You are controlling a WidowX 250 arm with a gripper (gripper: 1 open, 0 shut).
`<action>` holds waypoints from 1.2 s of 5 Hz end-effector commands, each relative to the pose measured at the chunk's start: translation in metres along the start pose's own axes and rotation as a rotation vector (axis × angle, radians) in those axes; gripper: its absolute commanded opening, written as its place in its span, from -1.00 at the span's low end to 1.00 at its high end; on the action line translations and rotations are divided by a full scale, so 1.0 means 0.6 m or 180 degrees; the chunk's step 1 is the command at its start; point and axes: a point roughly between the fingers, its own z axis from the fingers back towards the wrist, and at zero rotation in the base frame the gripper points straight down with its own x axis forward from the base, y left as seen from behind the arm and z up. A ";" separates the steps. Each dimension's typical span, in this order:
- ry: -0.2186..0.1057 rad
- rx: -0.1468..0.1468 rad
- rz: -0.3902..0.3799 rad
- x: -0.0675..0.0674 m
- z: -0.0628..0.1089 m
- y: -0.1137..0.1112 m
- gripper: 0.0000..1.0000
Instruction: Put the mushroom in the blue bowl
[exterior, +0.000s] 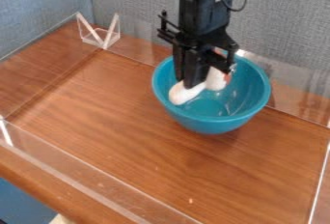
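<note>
While the dark gripper (199,73) pinches the mushroom (188,92) over the mouth of the blue bowl (213,120), the camera view suggests that carrying is essentially done; lowering, if needed, and letting go remain, with the jaws closed on it.

Single elevated view, angled down, tabletop-wide

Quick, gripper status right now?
Black metal gripper: shut on the small toy mushroom with a cream-white stem, over the glossy teal-blue round bowl.
</note>
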 end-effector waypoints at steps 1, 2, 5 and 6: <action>-0.0206 0.0056 0.0016 -0.006 0.042 -0.002 -1.00; -0.0189 0.0068 0.0043 -0.012 0.048 -0.003 -1.00; -0.0090 0.0082 0.0068 -0.022 0.050 -0.017 -1.00; -0.0054 0.0085 0.0098 -0.026 0.051 -0.017 -1.00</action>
